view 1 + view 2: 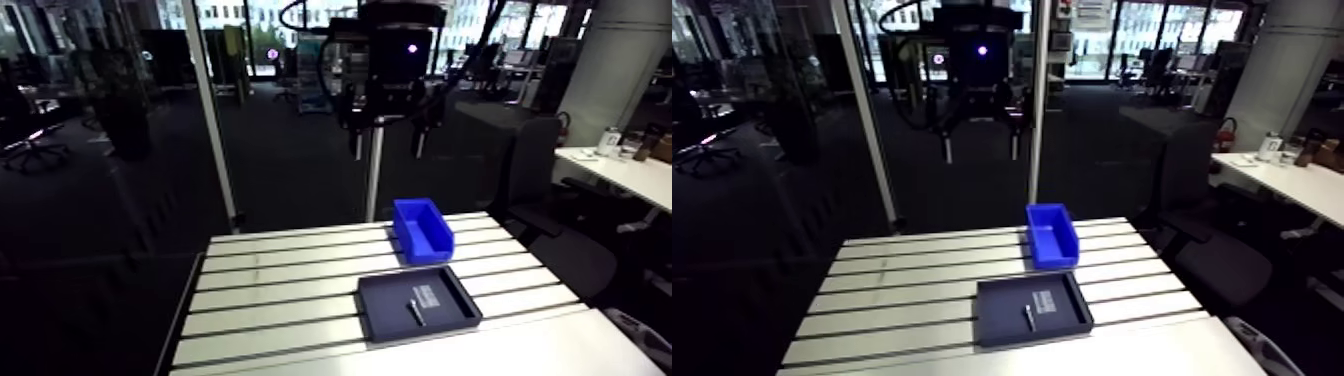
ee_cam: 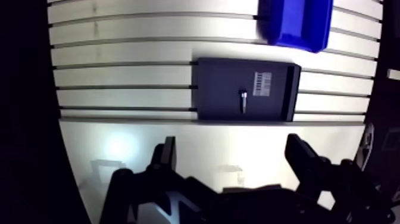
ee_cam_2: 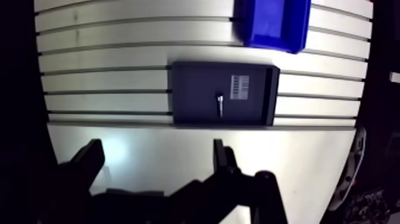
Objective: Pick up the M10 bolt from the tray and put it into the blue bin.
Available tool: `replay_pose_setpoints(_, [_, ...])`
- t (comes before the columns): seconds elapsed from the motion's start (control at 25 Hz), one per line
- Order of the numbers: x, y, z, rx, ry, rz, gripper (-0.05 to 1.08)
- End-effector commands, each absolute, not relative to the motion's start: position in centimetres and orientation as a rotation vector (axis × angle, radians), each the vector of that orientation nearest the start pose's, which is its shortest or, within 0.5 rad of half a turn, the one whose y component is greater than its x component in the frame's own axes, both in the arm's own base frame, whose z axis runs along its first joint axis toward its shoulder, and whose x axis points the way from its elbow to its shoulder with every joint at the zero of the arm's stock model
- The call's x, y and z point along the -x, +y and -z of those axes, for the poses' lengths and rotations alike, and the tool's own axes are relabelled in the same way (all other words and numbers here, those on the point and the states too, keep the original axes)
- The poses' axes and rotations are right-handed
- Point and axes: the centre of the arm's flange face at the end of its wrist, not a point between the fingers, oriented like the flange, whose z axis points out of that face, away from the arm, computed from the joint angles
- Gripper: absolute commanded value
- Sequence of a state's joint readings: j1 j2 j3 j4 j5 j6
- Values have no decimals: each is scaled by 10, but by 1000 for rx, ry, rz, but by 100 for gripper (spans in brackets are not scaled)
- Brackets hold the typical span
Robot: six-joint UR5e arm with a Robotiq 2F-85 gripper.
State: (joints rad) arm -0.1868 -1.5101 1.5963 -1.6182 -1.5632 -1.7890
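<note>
A small metal bolt [image 2: 242,100] lies in the middle of a flat black tray [image 2: 217,89], beside a white barcode label [image 2: 261,83]. The blue bin [image 2: 296,22] stands on the table just beyond the tray. In the arm view the bolt [image 1: 415,312] rests in the tray [image 1: 385,310] with the bin [image 1: 421,229] behind it. My gripper [image 2: 232,156] hangs high above the table's near edge, well short of the tray, open with nothing between its fingers [image 2: 165,155]. In the arm view the gripper [image 1: 387,150] is far above the bin.
The slotted aluminium table [image 2: 119,71] stretches out beside the tray. A smooth white surface [image 2: 178,143] borders the table under my gripper. An upright metal post [image 1: 374,175] stands behind the table's far edge.
</note>
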Motion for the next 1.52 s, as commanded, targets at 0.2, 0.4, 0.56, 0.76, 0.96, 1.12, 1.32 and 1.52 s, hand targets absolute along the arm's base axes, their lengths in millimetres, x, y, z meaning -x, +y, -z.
replay_pose_setpoints(0.2, [516, 0, -386, 95, 3078, 42, 2])
replay_pose_setpoints(0.4, [508, 20, -359, 50, 3081, 42, 2])
replay_pose_setpoints(0.56, [505, 27, -336, 29, 3082, 45, 2])
replay_pose_setpoints(0.76, [503, 30, -306, 52, 3065, 56, 2])
replay_pose_setpoints(0.96, [502, 31, -282, 99, 3042, 66, 3])
replay_pose_setpoints(1.12, [503, 33, -263, 107, 3030, 47, 3])
replay_pose_setpoints(1.32, [499, 33, -248, 110, 3015, 31, 3])
replay_pose_setpoints(1.52, [497, 34, -234, 108, 2989, 37, 3])
